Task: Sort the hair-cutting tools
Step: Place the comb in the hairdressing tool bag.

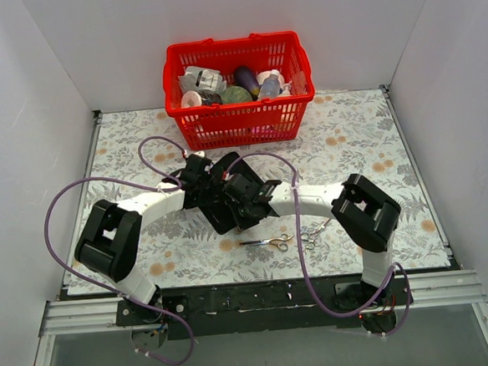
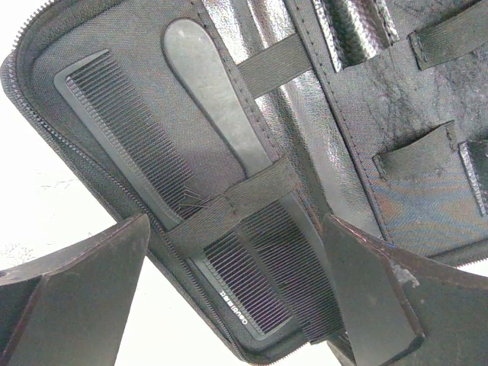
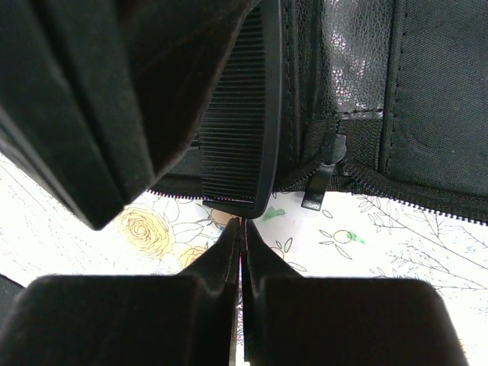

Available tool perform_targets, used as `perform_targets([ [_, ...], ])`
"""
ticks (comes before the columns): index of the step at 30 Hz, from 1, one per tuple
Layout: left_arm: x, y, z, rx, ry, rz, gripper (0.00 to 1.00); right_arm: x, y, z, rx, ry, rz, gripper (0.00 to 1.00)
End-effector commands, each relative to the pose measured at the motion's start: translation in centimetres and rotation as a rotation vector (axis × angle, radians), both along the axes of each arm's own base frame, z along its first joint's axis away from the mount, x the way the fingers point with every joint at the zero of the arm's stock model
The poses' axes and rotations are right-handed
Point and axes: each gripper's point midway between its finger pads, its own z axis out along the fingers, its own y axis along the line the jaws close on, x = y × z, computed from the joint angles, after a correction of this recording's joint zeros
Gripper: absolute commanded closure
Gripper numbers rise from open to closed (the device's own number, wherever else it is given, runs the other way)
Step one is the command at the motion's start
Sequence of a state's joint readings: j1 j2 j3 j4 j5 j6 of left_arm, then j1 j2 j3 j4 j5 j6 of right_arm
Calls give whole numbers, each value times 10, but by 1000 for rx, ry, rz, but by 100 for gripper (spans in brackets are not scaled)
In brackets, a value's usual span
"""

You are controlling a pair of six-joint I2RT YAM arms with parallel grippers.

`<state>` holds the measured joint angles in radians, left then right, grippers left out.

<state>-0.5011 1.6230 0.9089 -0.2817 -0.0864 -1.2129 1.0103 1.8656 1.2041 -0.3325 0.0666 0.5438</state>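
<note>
My right tool [image 3: 240,229] fills the bottom of its wrist view, clenched on nothing, its tips just at the near end of the comb [image 3: 236,114]; I cannot tell whether they touch. The comb lies tucked in the open case [image 3: 427,91], its long axis running straight away from those tips. My left tool [image 2: 236,221] hangs released, fingers wide on either side of the strap [image 2: 229,202] over that comb. The scissors [image 1: 271,242] lie loose on the bench [image 1: 358,141], back toward the bases and nearer my right arm.

Scissors [image 1: 267,242] on floral table [image 1: 350,142], basket [image 1: 240,120] behind
</note>
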Motion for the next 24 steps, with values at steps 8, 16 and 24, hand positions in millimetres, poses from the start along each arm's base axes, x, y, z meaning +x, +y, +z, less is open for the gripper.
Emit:
perform_targets([
  [8,-11,0,-7,-20,29,-14,2,28,34,14,78,-84,-27,99],
  [16,-14,-2,-8,-33,37,-24,2,44,43,19,95,-130,-63,99],
  [24,-14,-4,-7,-45,38,-34,2,59,48,38,126,-199,-101,99],
])
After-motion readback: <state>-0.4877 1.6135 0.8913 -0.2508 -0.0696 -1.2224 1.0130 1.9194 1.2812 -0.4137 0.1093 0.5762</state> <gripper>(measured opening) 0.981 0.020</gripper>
